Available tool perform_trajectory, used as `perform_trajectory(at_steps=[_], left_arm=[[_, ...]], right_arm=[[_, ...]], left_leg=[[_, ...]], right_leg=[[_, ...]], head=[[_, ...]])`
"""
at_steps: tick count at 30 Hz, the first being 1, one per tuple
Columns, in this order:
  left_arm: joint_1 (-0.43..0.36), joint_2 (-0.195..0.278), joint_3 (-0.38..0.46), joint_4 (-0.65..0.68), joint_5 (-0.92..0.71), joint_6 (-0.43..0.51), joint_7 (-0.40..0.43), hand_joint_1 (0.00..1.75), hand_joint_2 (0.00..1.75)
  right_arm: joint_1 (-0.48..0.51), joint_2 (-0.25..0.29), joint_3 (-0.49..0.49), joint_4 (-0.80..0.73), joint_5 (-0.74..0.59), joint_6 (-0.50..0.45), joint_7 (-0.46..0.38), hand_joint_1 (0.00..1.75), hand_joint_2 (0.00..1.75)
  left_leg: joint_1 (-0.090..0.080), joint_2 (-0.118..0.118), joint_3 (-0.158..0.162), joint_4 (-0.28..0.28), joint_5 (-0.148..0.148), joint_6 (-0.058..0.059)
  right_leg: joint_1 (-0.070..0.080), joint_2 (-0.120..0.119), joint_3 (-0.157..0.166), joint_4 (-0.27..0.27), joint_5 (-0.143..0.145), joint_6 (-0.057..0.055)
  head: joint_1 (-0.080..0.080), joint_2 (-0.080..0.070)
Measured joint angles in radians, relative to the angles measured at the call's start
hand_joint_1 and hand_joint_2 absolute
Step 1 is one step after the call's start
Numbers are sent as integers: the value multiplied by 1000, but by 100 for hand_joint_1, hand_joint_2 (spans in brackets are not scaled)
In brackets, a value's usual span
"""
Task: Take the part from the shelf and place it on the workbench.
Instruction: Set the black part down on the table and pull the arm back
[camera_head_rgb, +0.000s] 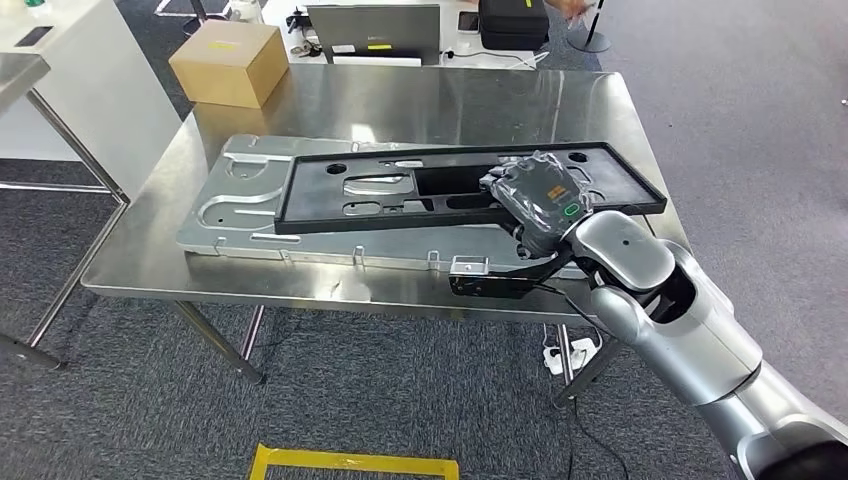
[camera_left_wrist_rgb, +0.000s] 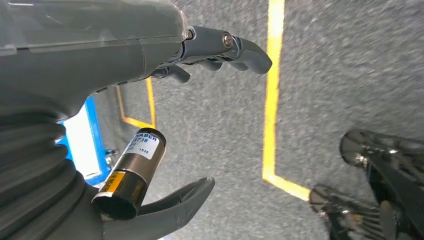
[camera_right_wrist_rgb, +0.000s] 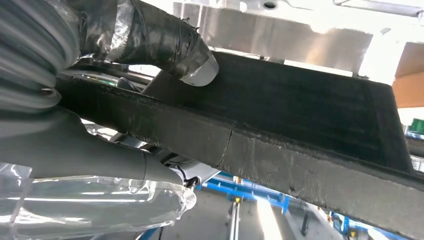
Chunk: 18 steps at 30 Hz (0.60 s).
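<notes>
The part, a long black rectangular frame with cutouts, stretches across a silver stamped panel on the steel workbench. My right hand, wrapped in clear plastic, grips the frame's near edge towards its right end. In the right wrist view the taped thumb lies on one face of the black edge and the fingers on the other. I cannot tell whether the frame rests fully on the panel. My left hand hangs over the grey carpet, fingers apart, holding nothing.
A cardboard box sits on the bench's far left corner. Behind the bench are a monitor and a black case. A white table stands to the left. Yellow tape marks the floor in front.
</notes>
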Motion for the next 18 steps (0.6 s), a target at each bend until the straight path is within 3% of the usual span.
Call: perform_trajectory(at_steps=[4, 6, 8, 9, 10, 11, 13, 15, 16, 18], left_arm=[[0, 1, 0, 2, -3, 10, 0, 0, 175], [-2, 3, 0, 3, -5, 11, -1, 0, 175], [-4, 4, 0, 4, -5, 11, -2, 0, 175], [-4, 5, -1, 6, -6, 12, -2, 0, 175], [-4, 5, -1, 7, -6, 13, -2, 0, 175], [-3, 6, 0, 8, -7, 14, -2, 0, 175], [-3, 5, 0, 11, -7, 15, -2, 0, 175], [-4, 5, 0, 16, -7, 15, -2, 0, 175], [-6, 5, 0, 19, -7, 15, -2, 0, 175], [-8, 8, 0, 21, -7, 15, -2, 0, 175]], right_arm=[[-4, 1, -5, 23, 0, 2, 1, 175, 175], [-6, 2, -10, 34, -1, 2, 1, 175, 175], [-6, 2, -14, 47, -2, 2, 0, 175, 175], [-5, 2, -15, 55, -3, 3, 0, 175, 175], [-5, 2, -16, 62, -4, 3, 0, 175, 175], [-5, 2, -17, 68, -4, 4, 0, 175, 175], [-6, 2, -20, 78, -4, 4, 0, 175, 175], [-8, 3, -22, 85, -4, 4, 0, 175, 175], [-9, 3, -22, 88, -4, 4, 0, 175, 175], [-11, 5, -23, 92, -4, 5, 0, 175, 175]], left_leg=[[-1, -5, 18, -17, 2, 34], [-2, -7, 31, -20, -6, 46], [-6, -9, 42, -20, -19, 54], [-9, -11, 50, -20, -26, 57], [-13, -12, 59, -20, -34, 58], [-17, -14, 71, -20, -43, 60], [-24, -15, 97, -21, -62, 61], [-28, -17, 112, -24, -78, 56], [-27, -17, 116, -22, -80, 51], [-27, -17, 125, -20, -79, 38]], right_leg=[[0, 0, -2, 27, 0, 24], [-1, -1, -57, 123, -19, 27], [2, -1, -146, 251, -71, 27], [4, -1, -182, 291, -93, 25], [6, -1, -204, 298, -96, 21], [10, -1, -208, 271, -76, 14], [23, -1, -179, 142, 25, -11], [37, 0, -153, 41, 95, -32], [42, 1, -148, 19, 107, -38], [41, 2, -129, 3, 104, -43]], head=[[1, 0], [1, 0], [1, 0], [1, 0], [1, 0], [1, 0], [1, 0], [0, 0], [-1, 0], [-1, 0]])
